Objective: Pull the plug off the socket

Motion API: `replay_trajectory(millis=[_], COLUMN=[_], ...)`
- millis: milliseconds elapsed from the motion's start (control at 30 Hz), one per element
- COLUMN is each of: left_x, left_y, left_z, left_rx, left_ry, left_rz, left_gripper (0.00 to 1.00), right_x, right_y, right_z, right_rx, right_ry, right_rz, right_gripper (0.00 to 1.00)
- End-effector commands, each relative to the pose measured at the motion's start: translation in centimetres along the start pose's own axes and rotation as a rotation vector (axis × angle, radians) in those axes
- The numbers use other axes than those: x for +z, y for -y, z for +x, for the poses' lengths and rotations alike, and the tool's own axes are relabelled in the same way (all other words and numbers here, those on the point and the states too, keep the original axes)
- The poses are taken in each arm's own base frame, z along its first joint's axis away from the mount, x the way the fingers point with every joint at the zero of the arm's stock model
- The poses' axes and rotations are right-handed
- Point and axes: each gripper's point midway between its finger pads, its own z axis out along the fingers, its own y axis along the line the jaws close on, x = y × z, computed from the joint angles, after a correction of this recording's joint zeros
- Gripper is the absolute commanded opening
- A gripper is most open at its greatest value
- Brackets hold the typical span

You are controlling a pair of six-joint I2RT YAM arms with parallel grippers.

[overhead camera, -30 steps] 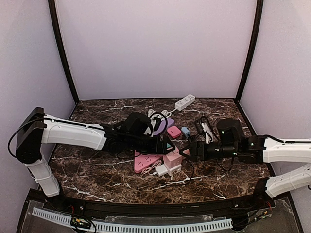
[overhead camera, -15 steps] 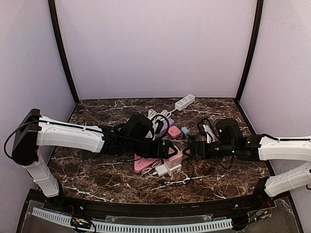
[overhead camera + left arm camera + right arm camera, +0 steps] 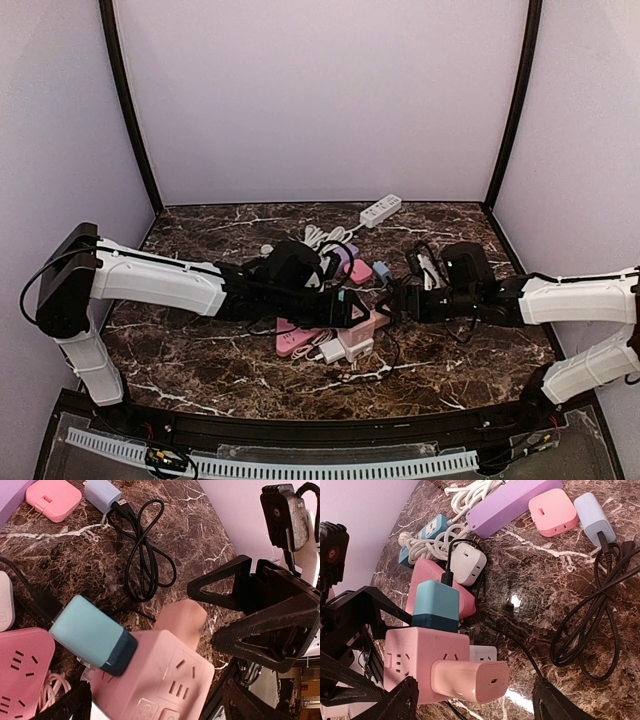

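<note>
While seated in pink cube socket (image 3: 406, 652), pale-pink plug (image 3: 466, 681) juts sideways.

Lilac walls (image 3: 320, 100), dark marble tabletop (image 3: 200, 370)

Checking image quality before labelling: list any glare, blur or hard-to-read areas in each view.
Top external: evenly lit, no glare on the dark marble table. Left wrist: the pink plug looks soft at its tip, close to the lens. Right wrist: sharp, with one bright glare spot on the marble.
</note>
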Motion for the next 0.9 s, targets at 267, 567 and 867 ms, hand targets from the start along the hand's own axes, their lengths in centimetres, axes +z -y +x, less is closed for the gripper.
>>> replay_trajectory(millis=[267, 567, 867], left_x=[1.0, 1.8, 1.6], left_y=[2.1, 3.2, 2.6], left_z=[-1.7, -3.3, -4.3], left_rx=[-0.001, 0.033, 0.054], left_ry=[0.033, 0.058, 0.067], left_rz=[0.066, 0.079, 0.059], left_gripper=[0.90, 0.90, 0.90], right_x=[1.8, 1.2, 0.3], right_y=[0.1, -0.2, -2.2], right_z=[0.3, 2.9, 5.8], right_rx=[0.040, 0.122, 0.103], right_ry=[-0.017, -0.057, -0.127], right_rz=[-0.072, -0.139, -0.164], right_gripper=[0.73, 0.54, 0.47])
